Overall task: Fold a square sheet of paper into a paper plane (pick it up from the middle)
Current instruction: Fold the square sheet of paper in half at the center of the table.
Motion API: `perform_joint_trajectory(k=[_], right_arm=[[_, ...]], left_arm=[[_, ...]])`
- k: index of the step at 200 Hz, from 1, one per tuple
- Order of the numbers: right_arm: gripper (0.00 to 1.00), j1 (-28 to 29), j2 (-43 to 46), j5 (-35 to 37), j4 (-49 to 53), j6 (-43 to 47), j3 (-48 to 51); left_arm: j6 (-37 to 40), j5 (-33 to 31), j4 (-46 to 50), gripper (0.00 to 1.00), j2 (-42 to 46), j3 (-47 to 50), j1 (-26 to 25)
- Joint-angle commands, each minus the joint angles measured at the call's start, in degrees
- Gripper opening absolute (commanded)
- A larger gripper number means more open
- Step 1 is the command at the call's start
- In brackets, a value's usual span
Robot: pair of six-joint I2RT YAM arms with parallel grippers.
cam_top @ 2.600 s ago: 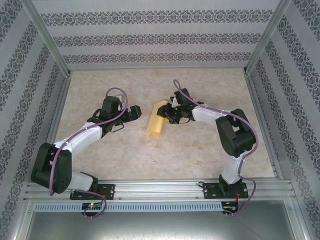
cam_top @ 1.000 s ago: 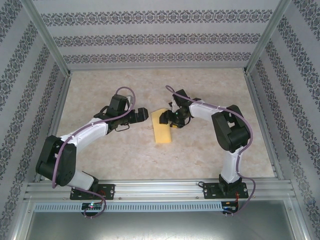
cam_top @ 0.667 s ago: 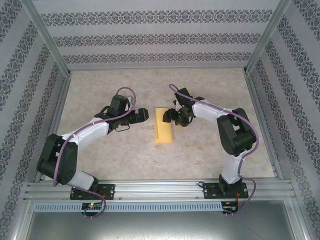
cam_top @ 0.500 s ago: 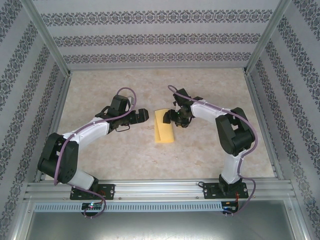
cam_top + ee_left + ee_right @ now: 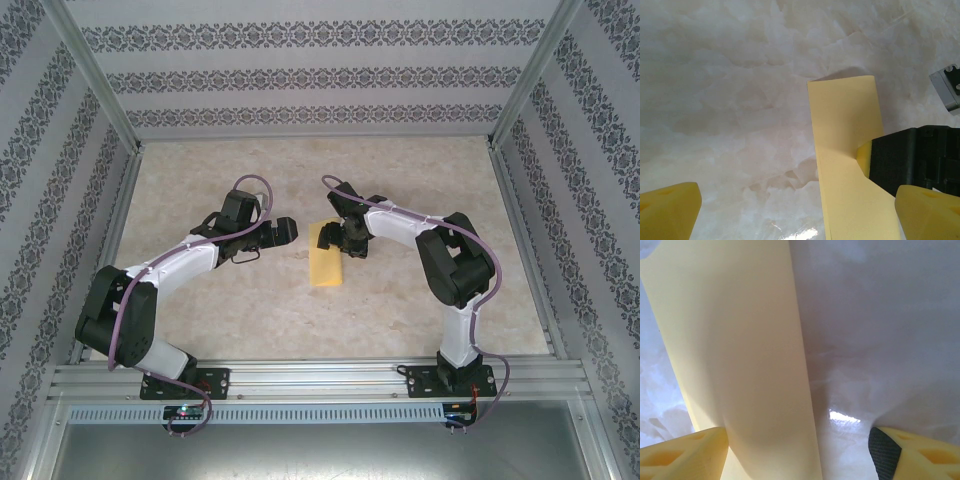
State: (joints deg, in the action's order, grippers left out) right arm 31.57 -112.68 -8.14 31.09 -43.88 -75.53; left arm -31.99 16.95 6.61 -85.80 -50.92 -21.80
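Note:
The square sheet of paper (image 5: 327,266) lies on the table as a narrow yellow rectangle, long side running near to far. My right gripper (image 5: 337,238) hangs low over its far end, jaws open. In the right wrist view the paper (image 5: 740,355) runs up between the yellow fingertips (image 5: 685,455), its right edge about midway across the gap of the right gripper (image 5: 800,460). My left gripper (image 5: 288,231) is open just left of the paper and apart from it. The left wrist view shows the strip (image 5: 842,125) with the right gripper's black finger (image 5: 905,160) on its right edge.
The pale marbled table (image 5: 250,320) has free room all around the paper. Aluminium frame rails (image 5: 300,378) run along the near edge, and patterned walls (image 5: 320,80) close off the back and both sides.
The right gripper has opened wider and shifted slightly left over the paper's far end, with its arm swinging left. The paper has turned a little. The left arm has barely moved.

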Motion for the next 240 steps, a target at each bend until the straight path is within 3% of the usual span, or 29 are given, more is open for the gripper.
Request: perform_joint_trajectory(k=[1, 123, 221, 240], right_arm=[[0.77, 0.11, -0.55, 1.15, -0.33, -3.95, 1.37], [0.76, 0.92, -3.98, 4.2, 5.13, 0.36, -1.0], [0.74, 0.9, -4.21, 4.9, 4.67, -0.57, 0.11], [0.74, 0.88, -4.45, 5.11, 4.72, -0.31, 0.07]], left_arm=[[-0.57, 0.8, -1.7, 1.0, -0.48, -0.94, -0.71], [-1.9, 1.12, -1.43, 0.97, -1.12, -1.13, -0.74], [-3.17, 2.69, -1.93, 0.8, -2.47, -1.88, -0.83], [-3.61, 3.44, -2.31, 0.72, -3.1, -1.99, -0.88]])
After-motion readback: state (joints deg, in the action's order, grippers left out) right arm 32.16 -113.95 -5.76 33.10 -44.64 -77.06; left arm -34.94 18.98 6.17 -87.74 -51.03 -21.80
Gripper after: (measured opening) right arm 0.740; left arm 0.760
